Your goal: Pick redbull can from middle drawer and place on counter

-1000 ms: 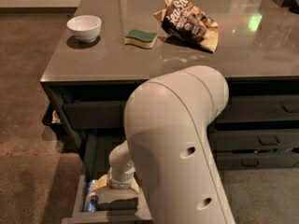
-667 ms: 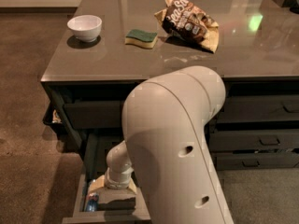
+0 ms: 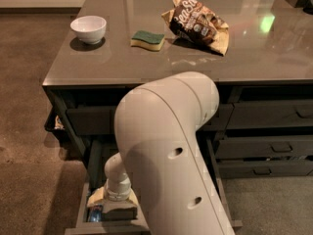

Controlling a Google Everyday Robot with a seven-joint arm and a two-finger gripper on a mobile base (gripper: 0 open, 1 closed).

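Note:
The middle drawer [image 3: 81, 210] is pulled open at the bottom left, below the counter [image 3: 161, 65]. The redbull can [image 3: 95, 213] lies in the drawer's front left corner; only a small blue-and-silver part shows. My gripper [image 3: 114, 208] hangs down inside the drawer, right beside and partly over the can. My large white arm [image 3: 166, 151] fills the middle of the view and hides most of the drawer floor.
On the counter stand a white bowl [image 3: 88, 27], a green-and-yellow sponge [image 3: 147, 39] and a crumpled snack bag [image 3: 196, 23]. Narrower handled drawers [image 3: 274, 148] are shut at the right. Brown concrete floor lies to the left.
My wrist has shifted slightly left and down inside the drawer. The can has not moved.

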